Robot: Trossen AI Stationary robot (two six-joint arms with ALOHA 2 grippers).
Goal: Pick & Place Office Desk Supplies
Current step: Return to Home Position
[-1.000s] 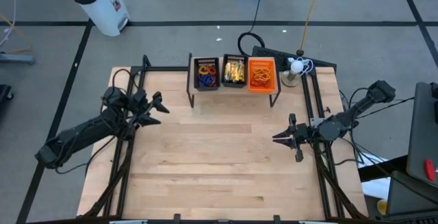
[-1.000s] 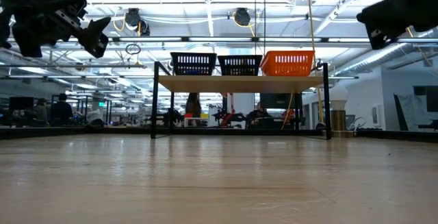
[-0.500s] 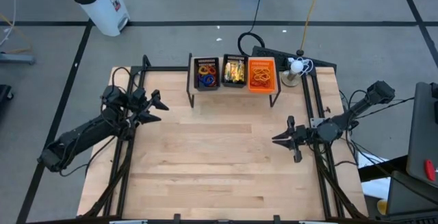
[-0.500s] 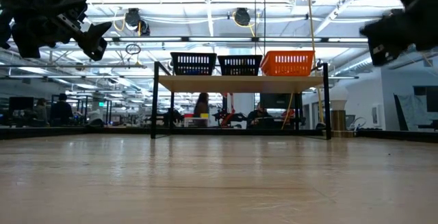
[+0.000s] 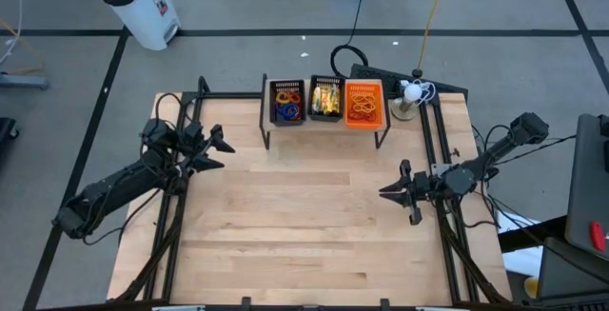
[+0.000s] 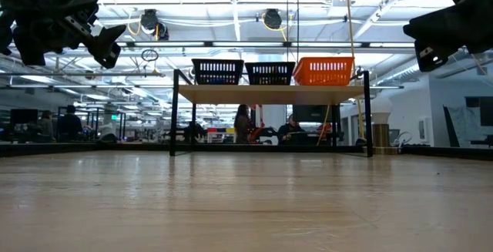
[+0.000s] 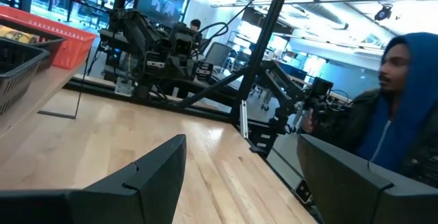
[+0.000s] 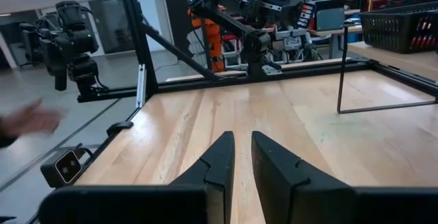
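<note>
The supplies lie in three small baskets on a raised shelf at the table's far edge. The left black basket (image 5: 286,103) holds blue, red and orange rubber bands. The middle black basket (image 5: 326,98) holds yellow-gold pieces. The orange basket (image 5: 364,104) holds more bands. My left gripper (image 5: 219,146) hovers open above the table's left side, pointing toward the table's right; its fingers stand wide apart (image 7: 243,142). My right gripper (image 5: 383,192) hovers shut over the right side, pointing toward the table's left (image 8: 241,138). Neither holds anything.
The shelf stands on thin black legs (image 6: 174,113) with open space beneath it. Black frame rails (image 5: 433,149) run along both table sides. A person in a blue hood (image 7: 404,94) stands beyond the right edge, and a blurred hand (image 8: 27,118) shows off the table.
My right gripper dips a little, staying shut. People move about in the room behind the table.
</note>
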